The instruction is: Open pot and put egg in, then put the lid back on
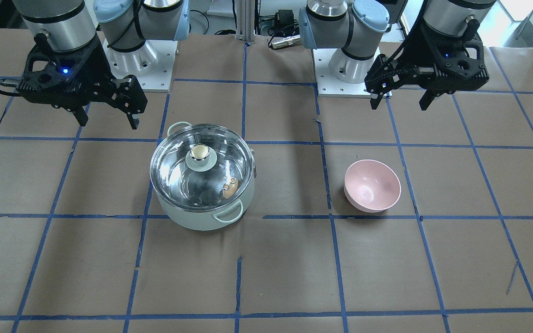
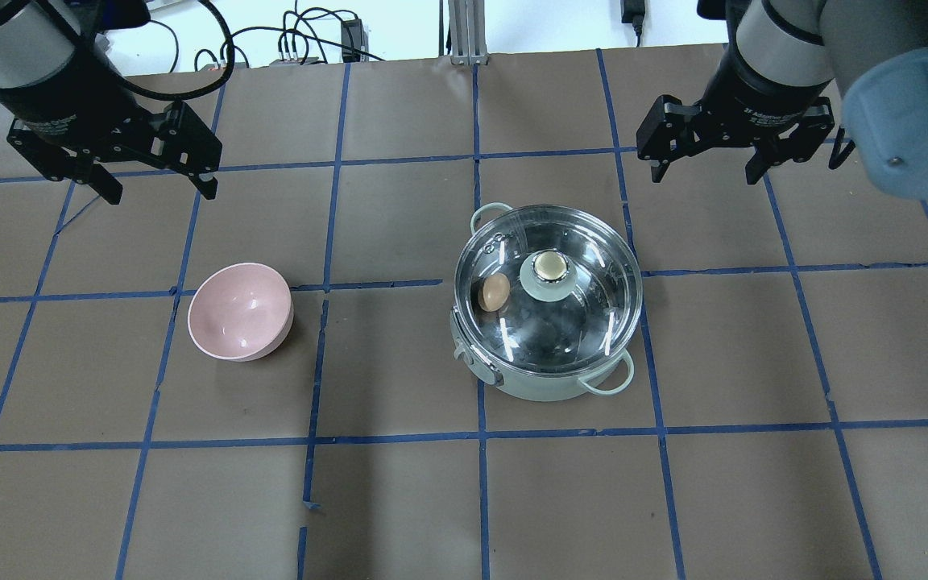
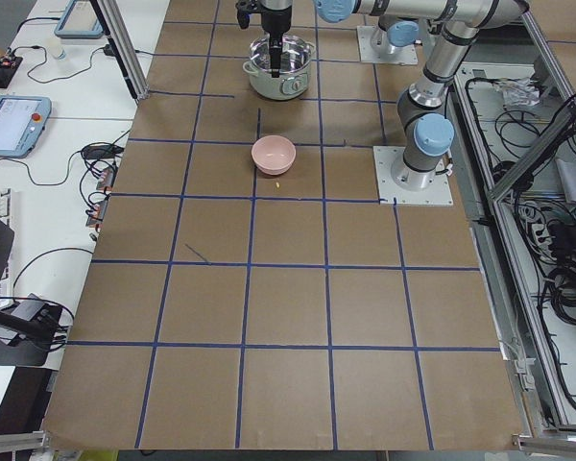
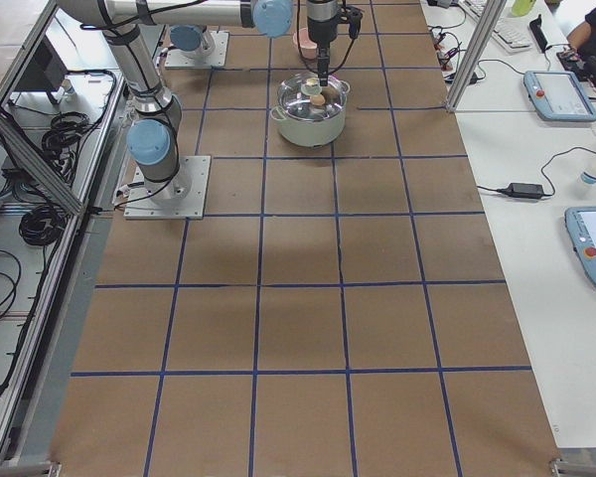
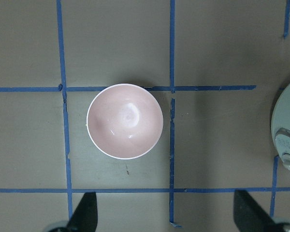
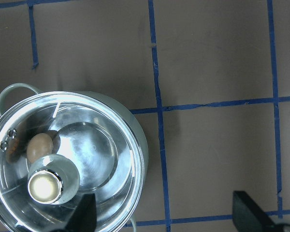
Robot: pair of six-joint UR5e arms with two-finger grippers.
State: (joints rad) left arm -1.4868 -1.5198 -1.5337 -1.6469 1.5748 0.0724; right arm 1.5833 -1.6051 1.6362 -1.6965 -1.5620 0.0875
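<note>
Lid [image 2: 585, 322] glass, fragile, slick: grab ctr knob [image 2: 548, 266]. Egg [image 2: 495, 292] in pot [image 2: 544, 391]. Left gripper [image 2: 159, 193], right gripper [image 2: 706, 177] fingers apart, empty.

Pot [image 2: 544, 391] by R gripper [image 2: 706, 177]: pale mint-green outside, shiny steel inside. Lid [image 2: 585, 322]: clear glass, metal rim, pale green base, cream-gold knob [image 2: 548, 266]. Egg [image 2: 495, 293] under the glass: tan-brown. Bowl [image 2: 240, 312] by L gripper [image 2: 162, 196]: plain pink. Both grippers black; R one w/ blue light [image 1: 65, 70]. Table [image 2: 399, 499]: brown paper w/ blue tape grid.
</note>
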